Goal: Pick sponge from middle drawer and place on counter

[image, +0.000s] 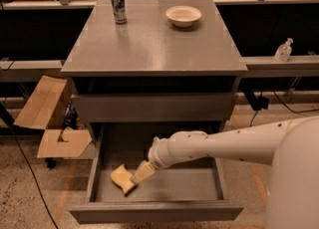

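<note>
The small yellow-tan sponge (122,178), soft-looking with a curled, wavy outline, lay flat on the floor of the wide, shallow matte grey middle drawer (154,212), toward that drawer's front-left corner. The drawer stood pulled right out, which I took to be why the sponge was so plainly reachable from above. The robot's cream, blocky gripper (141,173) was down inside the drawer, nearer its middle, its tip touching the sponge's edge; whether it was open or already closed on the sponge I could not tell. The smooth white arm (224,143) slanted in over the drawer's right side, low enough to pass under the closed drawer above. To my eye the grasp was the step in hand, and the lift not yet begun. Above the drawer spread the flat, slightly glossy grey counter (154,44), carrying a printed metal can (118,5) and a round white bowl (183,16) at its far end, with bare surface nearer for the sponge
</note>
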Robot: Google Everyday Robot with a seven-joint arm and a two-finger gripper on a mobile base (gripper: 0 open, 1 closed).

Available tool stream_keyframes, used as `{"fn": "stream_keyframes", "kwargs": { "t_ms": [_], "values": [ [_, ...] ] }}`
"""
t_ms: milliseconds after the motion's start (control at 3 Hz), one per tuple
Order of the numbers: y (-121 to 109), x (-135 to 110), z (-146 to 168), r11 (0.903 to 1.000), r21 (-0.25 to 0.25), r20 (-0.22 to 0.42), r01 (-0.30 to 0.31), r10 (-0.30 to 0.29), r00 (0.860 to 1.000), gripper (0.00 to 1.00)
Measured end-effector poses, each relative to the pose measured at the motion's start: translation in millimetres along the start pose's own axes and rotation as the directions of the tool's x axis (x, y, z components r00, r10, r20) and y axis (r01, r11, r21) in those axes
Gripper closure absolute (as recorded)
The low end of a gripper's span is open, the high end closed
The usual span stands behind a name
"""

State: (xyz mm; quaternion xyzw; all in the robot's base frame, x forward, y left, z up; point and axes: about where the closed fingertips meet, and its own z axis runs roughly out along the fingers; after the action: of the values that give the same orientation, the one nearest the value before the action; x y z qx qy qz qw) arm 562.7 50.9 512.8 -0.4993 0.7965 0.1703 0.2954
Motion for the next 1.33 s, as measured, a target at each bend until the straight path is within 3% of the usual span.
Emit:
{"fn": "stream_keyframes", "kwargs": {
  "t_ms": [333, 1333],
  "values": [
    [14, 0, 33, 0.9977, -0.053, 0.001, -0.042, 0.042, 0.999, 0.0],
    [20, 5, 59, 0.9934, -0.063, 0.026, -0.096, 0.098, 0.995, 0.0]
  ]
}}
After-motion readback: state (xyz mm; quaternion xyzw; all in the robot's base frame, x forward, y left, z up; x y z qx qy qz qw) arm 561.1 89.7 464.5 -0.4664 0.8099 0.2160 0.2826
